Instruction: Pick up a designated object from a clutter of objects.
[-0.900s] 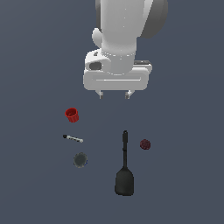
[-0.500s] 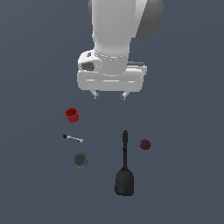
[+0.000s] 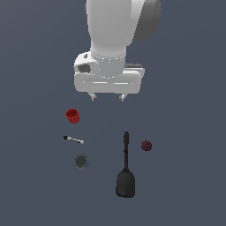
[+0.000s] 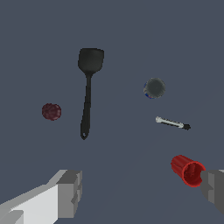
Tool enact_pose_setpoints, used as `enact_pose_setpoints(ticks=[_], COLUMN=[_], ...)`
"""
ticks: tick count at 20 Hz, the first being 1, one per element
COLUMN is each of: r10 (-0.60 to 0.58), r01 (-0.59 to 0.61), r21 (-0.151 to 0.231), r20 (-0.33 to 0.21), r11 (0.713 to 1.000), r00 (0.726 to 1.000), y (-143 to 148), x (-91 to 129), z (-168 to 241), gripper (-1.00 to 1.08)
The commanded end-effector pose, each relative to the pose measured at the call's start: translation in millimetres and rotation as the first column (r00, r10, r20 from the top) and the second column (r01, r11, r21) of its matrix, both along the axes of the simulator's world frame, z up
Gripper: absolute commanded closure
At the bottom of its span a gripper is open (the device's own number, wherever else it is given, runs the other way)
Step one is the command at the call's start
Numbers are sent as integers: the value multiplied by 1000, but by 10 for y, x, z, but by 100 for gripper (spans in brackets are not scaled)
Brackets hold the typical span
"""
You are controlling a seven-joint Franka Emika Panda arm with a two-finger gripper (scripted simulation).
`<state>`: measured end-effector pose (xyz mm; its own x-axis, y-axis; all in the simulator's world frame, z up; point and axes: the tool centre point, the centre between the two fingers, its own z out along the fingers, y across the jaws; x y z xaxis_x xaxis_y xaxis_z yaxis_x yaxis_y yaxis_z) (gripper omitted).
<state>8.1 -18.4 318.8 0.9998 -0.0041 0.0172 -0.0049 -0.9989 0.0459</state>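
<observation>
progress: nothing grasped yet — the whole pick is left, judging by the stick (image 3: 73,140) lying flat on the floor.
gripper (image 3: 107,96): raised above the clutter, jaws spread wide and empty.
stick: between the cup (image 3: 72,115) and the disc (image 3: 80,161), apart from both, black tip toward the exterior view's left.
stick vs jaws: well below them and off to the exterior view's left — not between the fingers.
others: spatula (image 3: 126,170) and ball (image 3: 146,145) lie further to the exterior view's right, clear of the stick.
left to do: shift over the stick, descend, close, lift.
</observation>
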Motion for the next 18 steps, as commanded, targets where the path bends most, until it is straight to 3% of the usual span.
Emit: enact_pose_setpoints(ticks=[1,11,18], r10=[15,145,283], r01=[-15,-145,-283], r21=[-1,-6,-7], r20=[-2,-12,-25], r11=[1000,989,959], r00=[1000,989,959], y=[-28,-233,-460], x=[13,110,194], z=[-30,-264,-525], gripper=[-92,-92,-92])
